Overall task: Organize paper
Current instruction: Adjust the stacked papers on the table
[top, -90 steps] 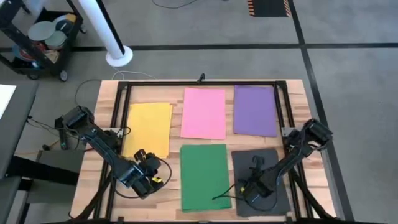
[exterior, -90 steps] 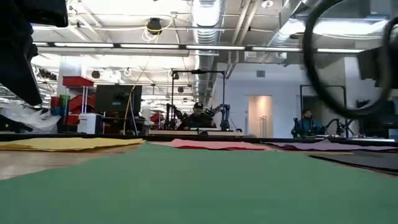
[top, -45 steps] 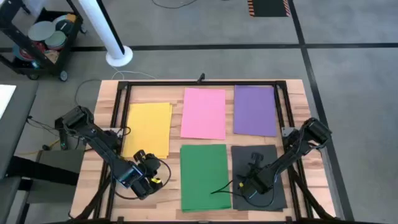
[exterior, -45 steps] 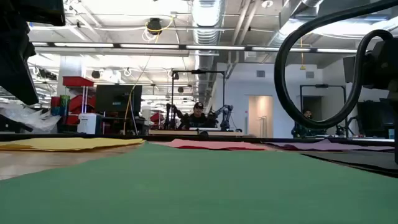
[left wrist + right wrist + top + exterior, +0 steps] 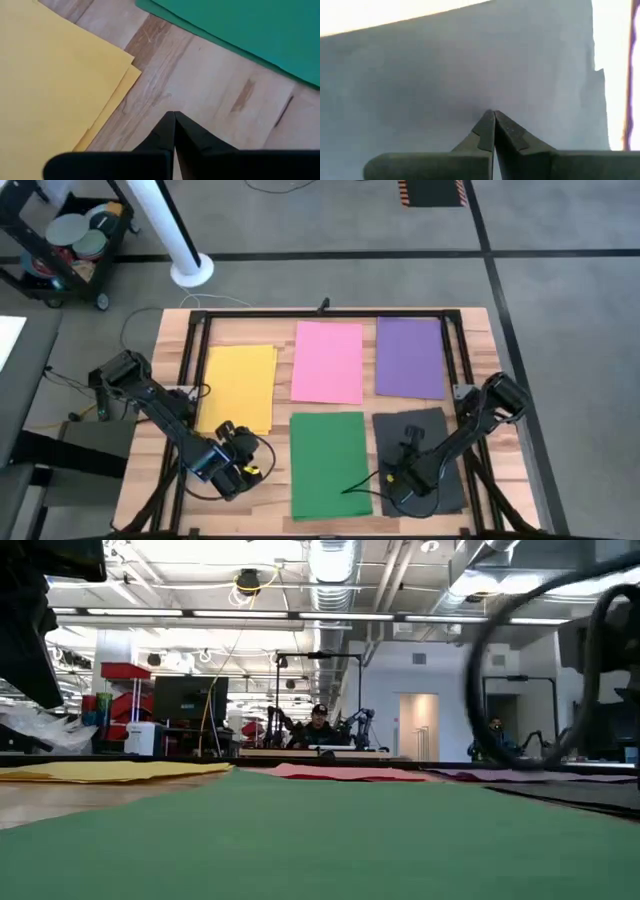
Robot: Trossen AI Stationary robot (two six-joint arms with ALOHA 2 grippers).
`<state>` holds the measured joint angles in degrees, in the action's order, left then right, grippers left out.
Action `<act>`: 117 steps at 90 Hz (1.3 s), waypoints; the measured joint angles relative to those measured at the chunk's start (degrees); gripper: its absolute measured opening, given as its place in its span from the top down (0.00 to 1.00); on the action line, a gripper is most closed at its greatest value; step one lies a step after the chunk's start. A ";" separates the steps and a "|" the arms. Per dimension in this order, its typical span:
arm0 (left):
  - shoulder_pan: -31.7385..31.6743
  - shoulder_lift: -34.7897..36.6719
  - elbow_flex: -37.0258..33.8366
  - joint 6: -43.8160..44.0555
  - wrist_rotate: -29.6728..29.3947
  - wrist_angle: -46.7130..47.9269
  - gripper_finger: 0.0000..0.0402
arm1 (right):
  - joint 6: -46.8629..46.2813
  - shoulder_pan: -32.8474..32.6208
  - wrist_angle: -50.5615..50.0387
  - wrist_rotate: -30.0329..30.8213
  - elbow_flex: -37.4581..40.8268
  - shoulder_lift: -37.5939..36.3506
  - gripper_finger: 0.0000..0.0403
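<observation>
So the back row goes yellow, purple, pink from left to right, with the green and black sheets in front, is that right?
Not quite. The high view shows the back row as yellow sheet, then pink sheet, then purple sheet: pink is in the middle, purple on the right. The green sheet and black sheet do lie in front.

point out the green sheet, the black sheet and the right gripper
green sheet (image 5: pixel 325 460), high view, middle of the sheet
black sheet (image 5: pixel 428 424), high view, bare far part
right gripper (image 5: pixel 494 120), right wrist view, tips of its shut fingers
</observation>
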<state>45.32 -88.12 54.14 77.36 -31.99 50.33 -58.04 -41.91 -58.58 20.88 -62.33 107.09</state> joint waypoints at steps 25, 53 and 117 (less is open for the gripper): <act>0.00 0.02 0.01 -0.15 0.13 -0.06 1.00 | 0.23 -0.02 -0.20 2.82 -3.65 -0.05 1.00; -0.02 0.02 0.01 -0.53 -1.45 -1.00 1.00 | 7.98 1.23 8.54 3.53 -5.28 -0.17 1.00; -7.87 -0.04 0.01 -32.21 5.12 -28.50 1.00 | -11.22 -12.29 -6.68 -17.99 -2.68 -10.91 1.00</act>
<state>37.45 -88.16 54.15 45.15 -26.87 21.83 -69.26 -54.20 -65.26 2.90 -65.01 96.18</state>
